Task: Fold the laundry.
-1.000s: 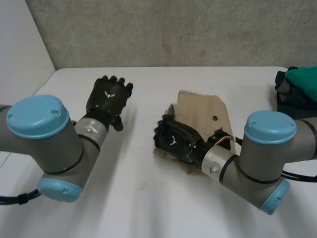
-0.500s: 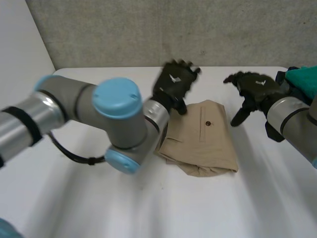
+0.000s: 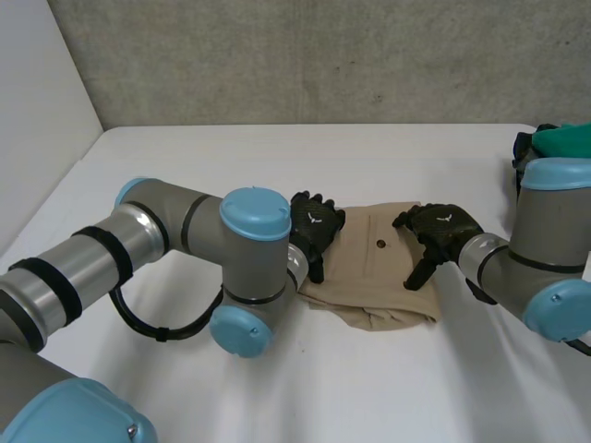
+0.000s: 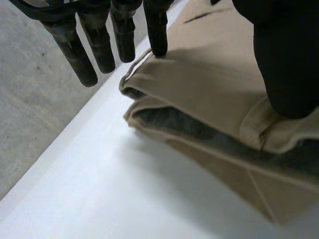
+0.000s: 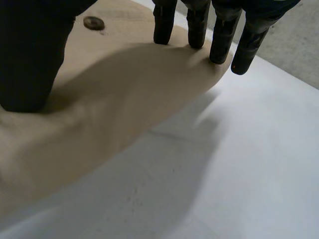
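Reaching in from the left, the left arm [image 3: 138, 240] is bent across the white table [image 3: 185, 157], with open tabletop left beyond it and toward the near edge. The left hand [image 3: 314, 228] is laid on the left edge of the folded tan garment [image 3: 374, 277]. Its fingers are straight and hold nothing: 1 fingertip touches the folded edge and the thumb is pressed on the top layer. The garment lies flat at mid-table, a button [image 3: 380, 245] on top. The right hand [image 3: 443, 231] is set on the right edge with fingers straight, tips on the cloth and nothing gripped. Bare table separates the garment from a pile of clothes [image 3: 554, 148] at the far right edge. 0.5 s earlier both hands were held near the garment's far corners; both are now lowered onto it.
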Available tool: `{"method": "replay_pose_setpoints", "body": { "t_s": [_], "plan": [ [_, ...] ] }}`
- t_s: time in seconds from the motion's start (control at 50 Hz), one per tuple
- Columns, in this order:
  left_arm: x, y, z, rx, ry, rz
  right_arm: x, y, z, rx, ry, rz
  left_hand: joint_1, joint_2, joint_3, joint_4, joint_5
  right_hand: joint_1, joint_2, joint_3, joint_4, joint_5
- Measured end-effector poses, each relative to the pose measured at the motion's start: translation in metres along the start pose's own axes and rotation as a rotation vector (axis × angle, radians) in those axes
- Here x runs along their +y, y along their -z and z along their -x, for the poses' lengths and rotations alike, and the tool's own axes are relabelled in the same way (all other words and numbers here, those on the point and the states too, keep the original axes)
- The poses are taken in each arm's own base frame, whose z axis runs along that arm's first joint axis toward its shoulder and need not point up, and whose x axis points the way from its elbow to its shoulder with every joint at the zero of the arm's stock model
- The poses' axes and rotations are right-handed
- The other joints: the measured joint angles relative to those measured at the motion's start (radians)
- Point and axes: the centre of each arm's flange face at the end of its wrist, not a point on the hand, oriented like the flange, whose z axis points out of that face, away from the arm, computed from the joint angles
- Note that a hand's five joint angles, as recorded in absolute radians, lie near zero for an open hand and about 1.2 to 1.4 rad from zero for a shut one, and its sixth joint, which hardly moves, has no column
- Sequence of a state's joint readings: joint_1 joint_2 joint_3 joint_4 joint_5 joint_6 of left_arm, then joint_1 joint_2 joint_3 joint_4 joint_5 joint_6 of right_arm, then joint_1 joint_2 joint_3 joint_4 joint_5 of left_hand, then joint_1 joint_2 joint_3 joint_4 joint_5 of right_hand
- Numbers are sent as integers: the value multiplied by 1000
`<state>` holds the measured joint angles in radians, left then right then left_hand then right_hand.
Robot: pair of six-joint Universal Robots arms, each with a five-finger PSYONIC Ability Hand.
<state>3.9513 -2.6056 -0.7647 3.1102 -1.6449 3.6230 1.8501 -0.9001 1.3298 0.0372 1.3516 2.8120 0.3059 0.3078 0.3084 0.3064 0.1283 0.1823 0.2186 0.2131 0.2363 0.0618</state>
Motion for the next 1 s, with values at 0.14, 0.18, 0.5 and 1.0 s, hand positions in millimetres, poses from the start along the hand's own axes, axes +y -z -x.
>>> {"method": "replay_pose_setpoints", "body": {
  "t_s": [0.14,0.18,0.5,1.0],
  "plan": [
    [5,0,-3,0,-46,21,1,-9,1,22,61,6,-28,-11,-10,-11,-3,-2,0,0,0,0],
    [1,2,-1,-1,-45,12,-7,-6,0,31,67,-13,-30,-26,-27,-26,-4,-2,0,0,0,0],
    [-98,51,53,-90,52,-263,-71,70,-6,131,83,-255,-61,-72,-68,-72,-74,-2,0,0,0,-5],
    [-110,128,71,537,342,-323,48,63,89,-4,282,-304,-61,-70,-68,-70,-71,-2,0,0,0,-5]
  ]
}}
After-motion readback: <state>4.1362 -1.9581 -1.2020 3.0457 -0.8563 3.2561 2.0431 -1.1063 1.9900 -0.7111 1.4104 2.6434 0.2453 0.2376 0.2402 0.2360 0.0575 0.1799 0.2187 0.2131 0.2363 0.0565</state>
